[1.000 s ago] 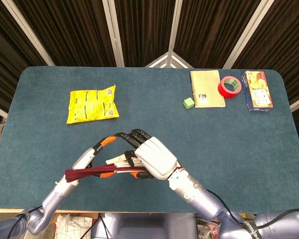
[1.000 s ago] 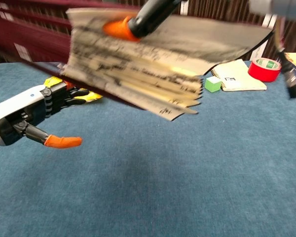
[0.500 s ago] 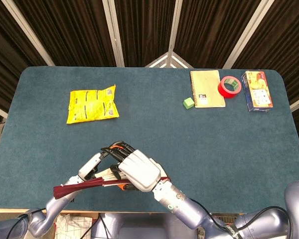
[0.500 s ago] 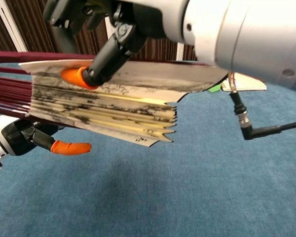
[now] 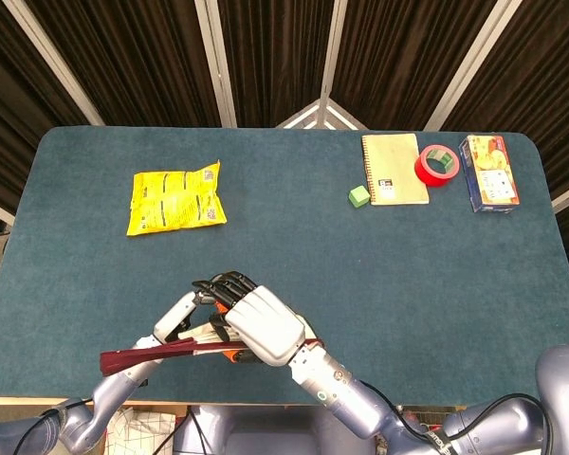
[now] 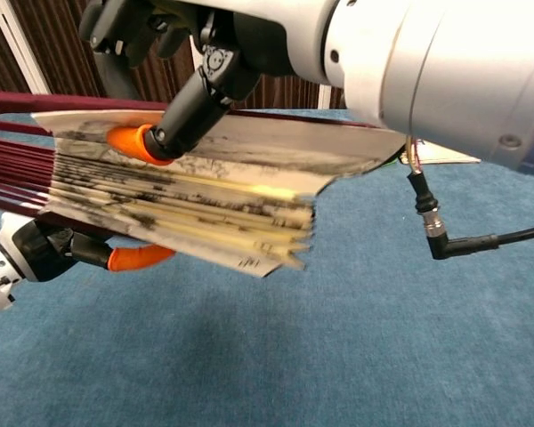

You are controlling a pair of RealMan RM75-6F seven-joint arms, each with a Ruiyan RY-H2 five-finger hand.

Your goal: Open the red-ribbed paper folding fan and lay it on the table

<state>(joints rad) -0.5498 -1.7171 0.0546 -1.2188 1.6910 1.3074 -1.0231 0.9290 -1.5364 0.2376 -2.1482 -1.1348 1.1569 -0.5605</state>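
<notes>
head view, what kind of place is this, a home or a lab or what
Most likely a robot lab or data-collection booth, not a home: dark pleated curtains with metal poles surround a blue felt table holding scattered props such as a yellow snack bag and red tape roll.

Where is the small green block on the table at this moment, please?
In the head view the green block sits far right on the table, just left of the notebook.

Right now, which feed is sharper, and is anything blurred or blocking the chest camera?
Head view: evenly lit, sharp across the table. Chest view: the right hand and fan fill the frame close up; the fan's lower right pleat tips look motion-smeared, with a soft shadow on the cloth beneath.
</notes>
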